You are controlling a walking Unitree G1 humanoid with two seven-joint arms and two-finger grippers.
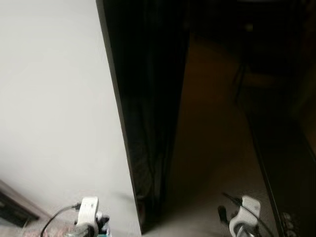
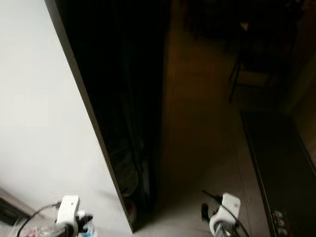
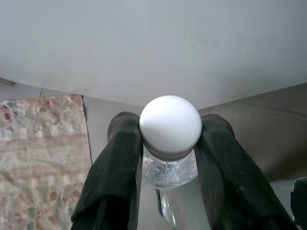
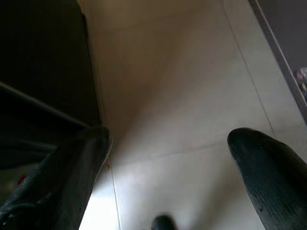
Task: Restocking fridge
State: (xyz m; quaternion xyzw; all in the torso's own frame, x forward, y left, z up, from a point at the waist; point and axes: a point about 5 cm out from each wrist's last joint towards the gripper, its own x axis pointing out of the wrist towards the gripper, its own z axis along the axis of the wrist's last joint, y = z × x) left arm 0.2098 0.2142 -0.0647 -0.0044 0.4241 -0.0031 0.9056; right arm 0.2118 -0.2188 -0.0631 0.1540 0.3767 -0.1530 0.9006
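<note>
A clear plastic water bottle with a white screw cap sits between the two black fingers of my left gripper, which is shut on its neck. In the eye views that left wrist is low at the left, close to the white wall or panel, with a bit of the bottle's blue label beside it. My right gripper is open over the pale tiled floor, with nothing between its fingers. Its wrist is low at the right.
A tall dark edge runs down beside the white panel, with black shadowed space behind it. A dark flat mat lies on the floor at the right side. A patterned rug lies on the floor below my left gripper. Dark furniture legs stand farther off.
</note>
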